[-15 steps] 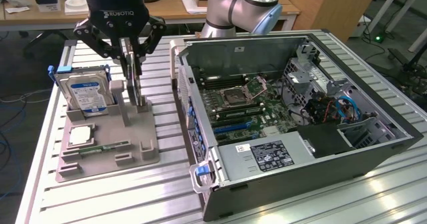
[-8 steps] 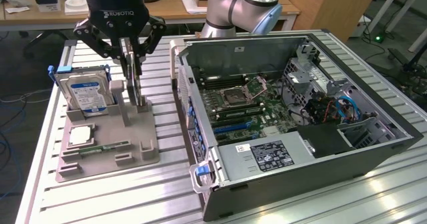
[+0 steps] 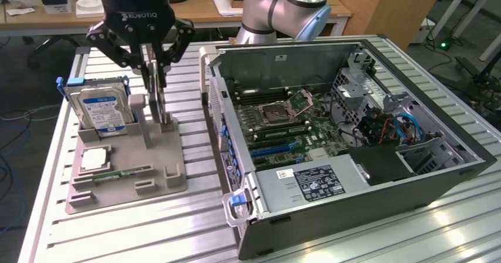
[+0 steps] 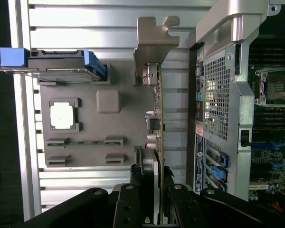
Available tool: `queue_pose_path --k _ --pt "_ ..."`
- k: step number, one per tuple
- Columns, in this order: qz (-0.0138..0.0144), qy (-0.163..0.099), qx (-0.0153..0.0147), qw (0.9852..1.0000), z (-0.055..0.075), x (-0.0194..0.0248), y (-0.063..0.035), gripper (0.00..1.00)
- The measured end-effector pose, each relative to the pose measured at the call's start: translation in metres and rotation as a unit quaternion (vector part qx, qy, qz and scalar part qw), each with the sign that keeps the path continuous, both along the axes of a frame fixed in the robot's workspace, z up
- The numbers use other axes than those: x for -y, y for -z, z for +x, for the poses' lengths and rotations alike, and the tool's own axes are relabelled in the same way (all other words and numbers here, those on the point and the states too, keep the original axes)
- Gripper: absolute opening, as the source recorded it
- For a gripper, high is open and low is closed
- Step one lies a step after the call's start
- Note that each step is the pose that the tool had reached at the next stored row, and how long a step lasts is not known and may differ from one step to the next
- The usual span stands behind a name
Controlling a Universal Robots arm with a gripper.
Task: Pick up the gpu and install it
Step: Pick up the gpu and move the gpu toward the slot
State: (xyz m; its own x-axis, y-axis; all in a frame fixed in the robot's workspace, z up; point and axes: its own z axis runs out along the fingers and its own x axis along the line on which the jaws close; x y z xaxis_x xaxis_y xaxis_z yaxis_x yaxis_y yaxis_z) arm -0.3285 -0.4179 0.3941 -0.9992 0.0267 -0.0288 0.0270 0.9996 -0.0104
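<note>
Grey plastic holder [image 3: 168,184] lies on the slatted metal table [image 3: 117,228], at the exterior view's left of the open computer case [image 3: 438,175]. The gpu [image 3: 164,107] stands on its long edge at the side of the holder nearer to the case, upright and thin as seen from the side. The gripper [image 3: 155,76] comes from above, and its fingers are clenched on the top edge of the gpu, one on each face. I cannot tell whether the card is already raised out of its slot.

In the wrist view the gripper [image 4: 154,183] holds the gpu [image 4: 157,109] at one end, and the silver bracket [image 4: 152,42] is at the far end. In the holder there are also a hard drive [image 3: 98,107] with a blue and white label, a square processor chip [image 3: 94,157] and a narrow memory stick [image 3: 125,173]. Inside the case the green motherboard [image 3: 282,122] is uncovered.
</note>
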Motion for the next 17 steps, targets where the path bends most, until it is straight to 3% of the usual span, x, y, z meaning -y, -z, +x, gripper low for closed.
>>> queue_pose_path --k 3,4,17 --pt "0.0114 0.000 0.0001 0.9999 0.000 0.0000 -0.0007 0.27" --pt "0.0136 0.000 0.0001 0.9999 0.000 0.0000 -0.0010 0.27" --pt "0.0138 -0.001 0.0001 0.9999 0.000 0.0000 -0.0125 0.27"
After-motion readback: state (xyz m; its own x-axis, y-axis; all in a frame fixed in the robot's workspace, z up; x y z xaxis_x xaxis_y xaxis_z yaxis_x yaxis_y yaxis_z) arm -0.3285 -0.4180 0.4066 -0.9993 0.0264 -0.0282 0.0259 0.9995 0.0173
